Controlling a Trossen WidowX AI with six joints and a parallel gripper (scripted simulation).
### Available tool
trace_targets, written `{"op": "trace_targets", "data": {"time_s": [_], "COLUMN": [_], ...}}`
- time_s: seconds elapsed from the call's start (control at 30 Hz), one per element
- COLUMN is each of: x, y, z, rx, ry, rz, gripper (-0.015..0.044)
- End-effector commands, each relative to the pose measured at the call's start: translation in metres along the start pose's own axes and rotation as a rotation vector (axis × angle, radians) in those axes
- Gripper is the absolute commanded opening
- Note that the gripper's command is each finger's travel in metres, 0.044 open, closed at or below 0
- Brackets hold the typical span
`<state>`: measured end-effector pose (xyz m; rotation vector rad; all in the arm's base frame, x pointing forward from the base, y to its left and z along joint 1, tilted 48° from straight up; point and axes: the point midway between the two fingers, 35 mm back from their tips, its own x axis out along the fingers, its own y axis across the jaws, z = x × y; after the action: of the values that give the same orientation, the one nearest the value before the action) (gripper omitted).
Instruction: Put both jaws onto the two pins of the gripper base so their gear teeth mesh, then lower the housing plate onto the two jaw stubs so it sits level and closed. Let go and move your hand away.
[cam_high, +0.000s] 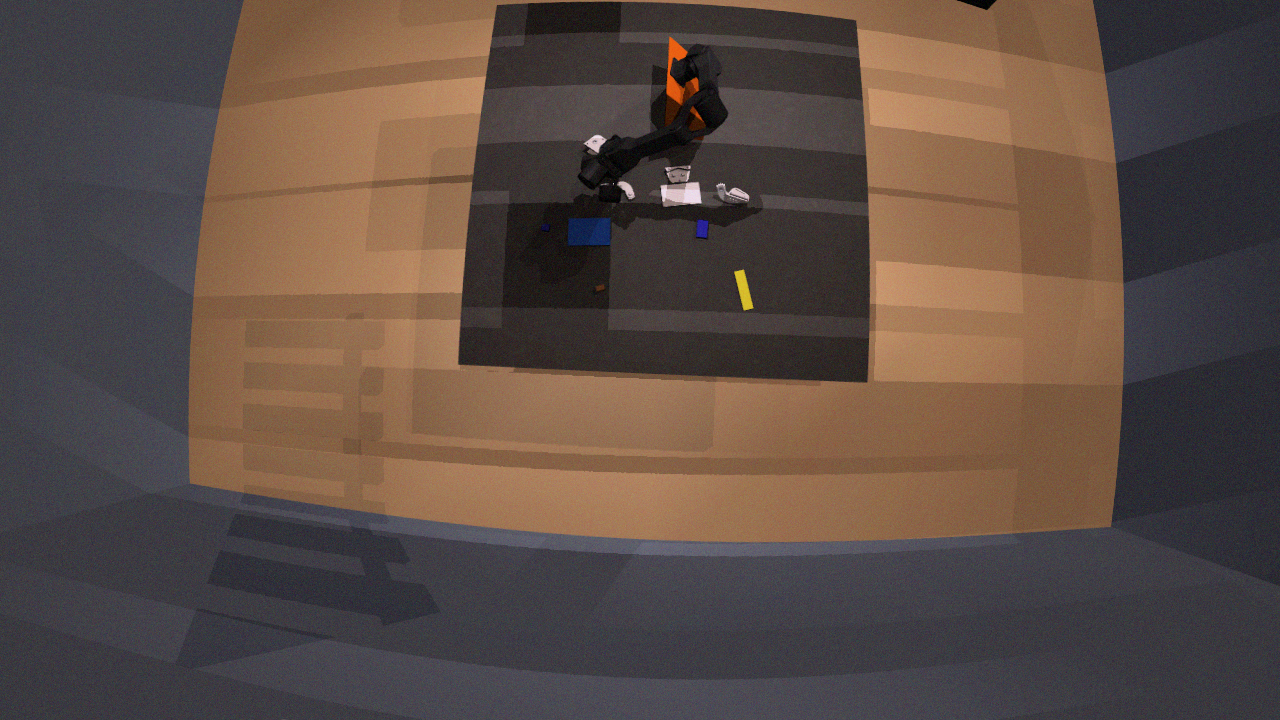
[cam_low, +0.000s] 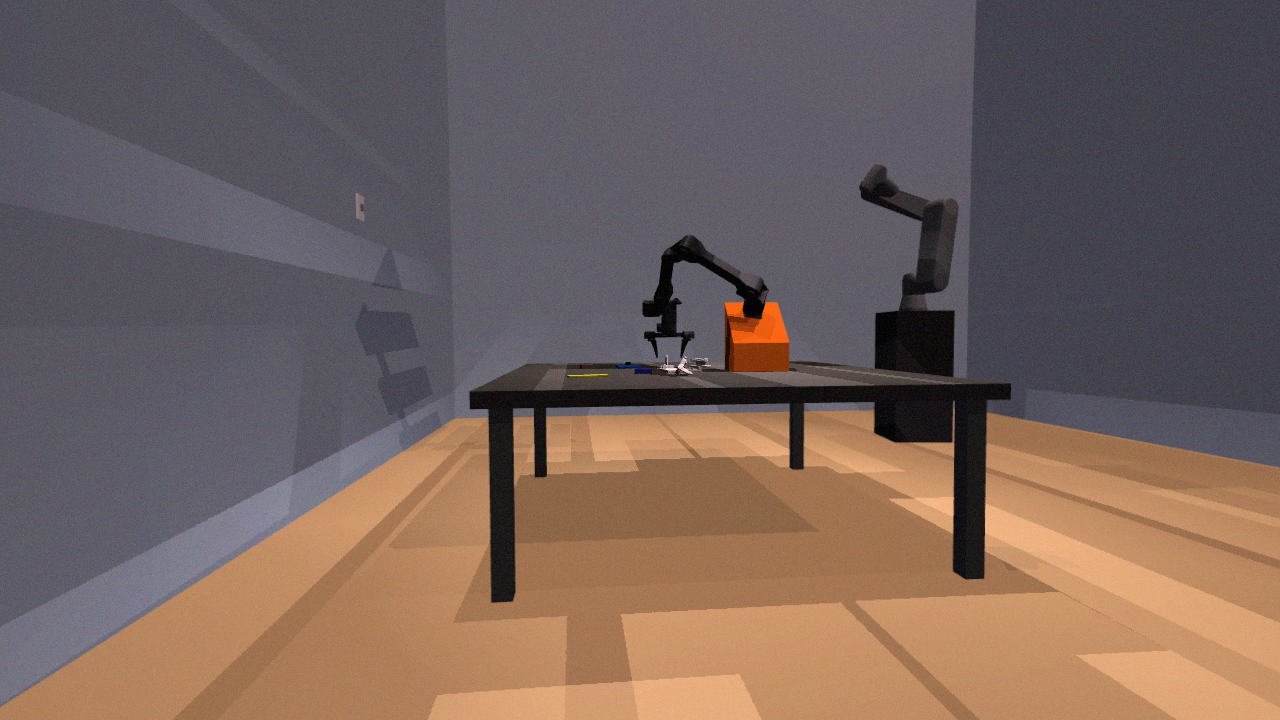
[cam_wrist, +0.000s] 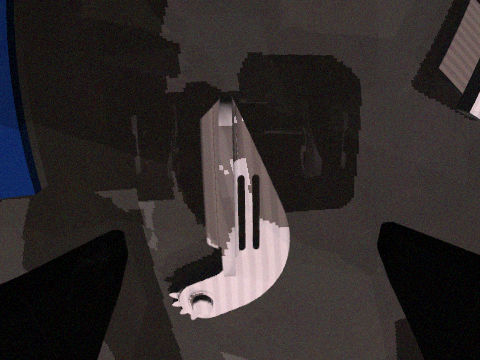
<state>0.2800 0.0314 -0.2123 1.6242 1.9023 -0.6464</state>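
My gripper is open and empty, above one white jaw. That jaw lies between the fingertips in the wrist view, its gear teeth and round hole toward the bottom left. The second jaw lies to the right in the top view. Between them are a white angular part and a white rectangular part, apparently the gripper base. Another white piece, possibly the housing plate, lies partly hidden behind the arm. The fingertips are hidden in the top view.
A blue slab lies beside the near jaw. A small blue block, a yellow bar, an orange bit and a tiny blue piece lie around. An orange stand is under the arm's base.
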Motion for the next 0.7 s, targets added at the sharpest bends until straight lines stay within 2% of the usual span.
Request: {"op": "trace_targets", "data": {"time_s": [0.0,0.67], "x": [0.008,0.035], "y": [0.0,0.0], "z": [-0.001,-0.002], "rx": [0.006,0.009], "ry": [0.006,0.01], "rz": [-0.001,0.001], "gripper": [0.044,0.044]}}
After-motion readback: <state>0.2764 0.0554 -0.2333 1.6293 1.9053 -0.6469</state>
